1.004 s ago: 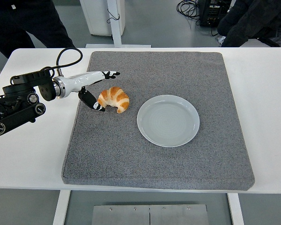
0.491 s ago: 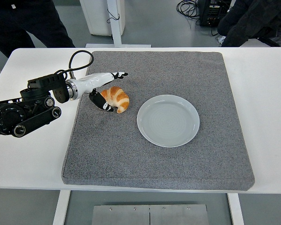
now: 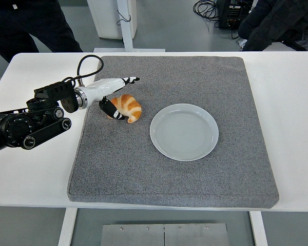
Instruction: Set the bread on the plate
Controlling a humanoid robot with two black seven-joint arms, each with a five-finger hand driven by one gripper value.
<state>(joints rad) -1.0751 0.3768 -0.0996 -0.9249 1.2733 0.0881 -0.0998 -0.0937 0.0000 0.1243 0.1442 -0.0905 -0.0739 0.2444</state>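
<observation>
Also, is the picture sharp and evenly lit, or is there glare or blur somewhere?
Head view: light is soft and even; the plate has only a faint sheen, no hard glare; the croissant and the left hand look sharp, without motion blur; shadows on the grey mat are weak.

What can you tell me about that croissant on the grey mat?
The croissant is a curved, golden-brown pastry with paler ridges, looking whole. It lies flat on the grey mat, left of the empty plate and apart from it. The robot's left hand is around it, thumb at its near-left side, fingers extended above its far side.
</observation>
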